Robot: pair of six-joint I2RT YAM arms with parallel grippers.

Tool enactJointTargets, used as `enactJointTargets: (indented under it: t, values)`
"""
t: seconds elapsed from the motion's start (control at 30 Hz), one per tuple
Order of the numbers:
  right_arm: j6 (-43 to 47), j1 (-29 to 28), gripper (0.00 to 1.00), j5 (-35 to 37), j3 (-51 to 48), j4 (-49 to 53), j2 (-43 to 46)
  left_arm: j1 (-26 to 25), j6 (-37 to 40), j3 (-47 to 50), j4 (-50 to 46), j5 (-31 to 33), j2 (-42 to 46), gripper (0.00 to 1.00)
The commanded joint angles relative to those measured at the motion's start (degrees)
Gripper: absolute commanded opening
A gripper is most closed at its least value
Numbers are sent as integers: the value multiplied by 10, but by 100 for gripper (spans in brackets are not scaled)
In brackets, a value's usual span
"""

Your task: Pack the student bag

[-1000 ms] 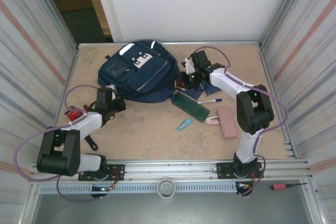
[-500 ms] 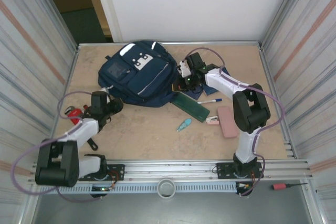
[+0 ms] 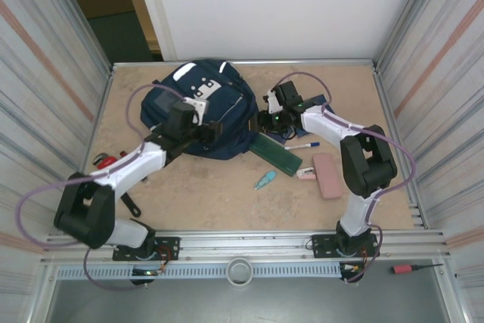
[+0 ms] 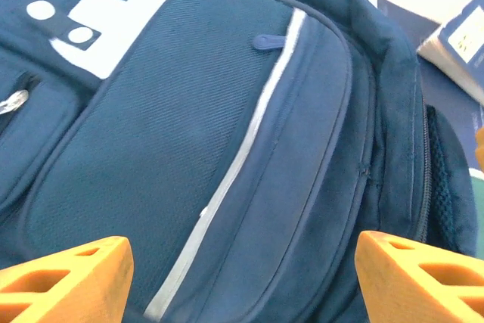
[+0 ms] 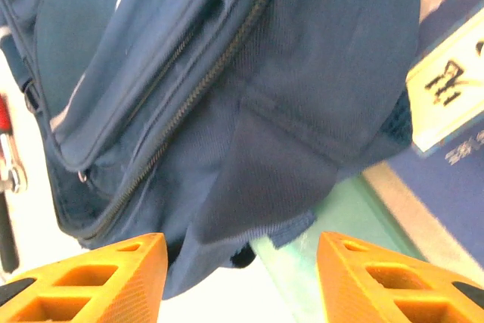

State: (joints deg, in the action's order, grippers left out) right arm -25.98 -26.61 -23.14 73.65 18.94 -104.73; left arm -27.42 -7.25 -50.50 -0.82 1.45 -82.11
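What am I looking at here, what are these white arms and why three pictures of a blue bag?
These are two robot arms bolted at the near edge of a table. The wide picture comes from a fixed camera above and behind them. The two close-ups come from cameras on the wrists, so the orange wedges at the bottom are each arm's own fingers: the left fingers and the right fingers. Both pairs are open and hold nothing; each faces the navy backpack. Beside it lie a green pencil case, a pen and a pink item.
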Motion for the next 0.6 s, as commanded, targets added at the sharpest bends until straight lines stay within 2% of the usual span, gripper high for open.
enactJointTargets:
  t: [0.0,0.2,0.37,0.47,0.57]
  values:
    - [-19,-16,48,34,-6,-28,-32,-17,93,-55,-52,10,-59,78]
    - [-16,-19,33,65,-45,-39,-41,-36,143,-137,-100,39,-160,85]
    - [-18,-22,29,73,-72,-56,-34,-36,154,-176,-114,73,-214,84]
    - [-17,-23,28,72,-74,-57,-34,-36,163,-192,-111,87,-242,80]
    - [-15,-24,29,71,-77,-56,-29,-36,167,-200,-106,95,-260,65]
